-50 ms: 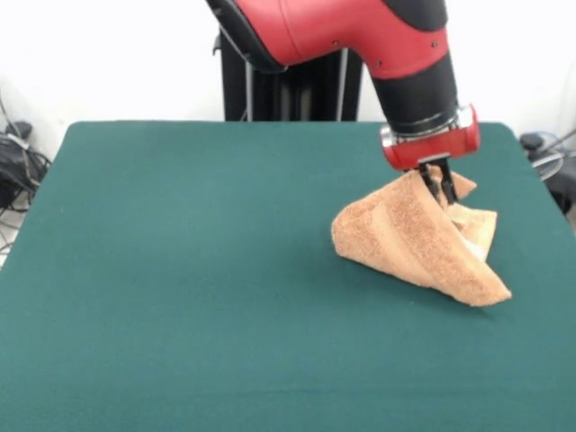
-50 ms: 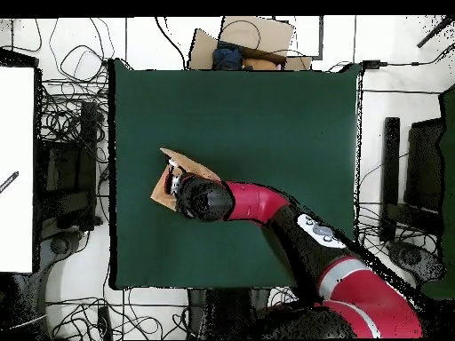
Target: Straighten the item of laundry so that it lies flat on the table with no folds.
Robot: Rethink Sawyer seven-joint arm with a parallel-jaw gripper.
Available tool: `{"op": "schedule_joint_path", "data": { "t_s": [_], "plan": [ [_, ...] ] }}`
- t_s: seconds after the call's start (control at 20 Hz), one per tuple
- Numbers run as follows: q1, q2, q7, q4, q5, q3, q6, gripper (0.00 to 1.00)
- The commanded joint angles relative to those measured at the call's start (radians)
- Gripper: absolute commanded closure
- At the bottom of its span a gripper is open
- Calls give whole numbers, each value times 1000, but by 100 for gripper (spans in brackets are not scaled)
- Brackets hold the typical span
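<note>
The item of laundry (image 1: 409,238) is a light orange-tan terry towel on the right part of the dark green table (image 1: 180,270). It is bunched into a tent shape, with its top corner raised off the felt and its lower folds resting on it. My gripper (image 1: 442,187) comes down from above and is shut on that raised corner. In the overhead view the towel (image 2: 174,169) lies near the table's (image 2: 267,115) left edge. The arm's wrist covers much of it there, and the gripper (image 2: 176,185) barely shows.
Cables (image 1: 18,166) lie beyond the table's left edge in the front view. Overhead, a cardboard box (image 2: 244,44) sits past the top edge, and a white panel (image 2: 18,169) and black equipment (image 2: 75,169) stand at the left.
</note>
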Motion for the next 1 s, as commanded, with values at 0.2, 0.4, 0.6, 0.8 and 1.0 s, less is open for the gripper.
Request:
{"op": "schedule_joint_path", "data": {
  "t_s": [0.2, 0.4, 0.6, 0.8, 1.0],
  "plan": [
    [-14, -227, 88, 201, -34, 98, -8, 100],
    [-16, -283, 93, 248, -29, 89, -6, 100],
    [-32, -293, 91, 279, -38, 88, -30, 100],
    [-37, -282, 86, 292, -64, 63, -69, 100],
    [-26, -287, 97, 314, -93, 20, -113, 100]
  ]
}}
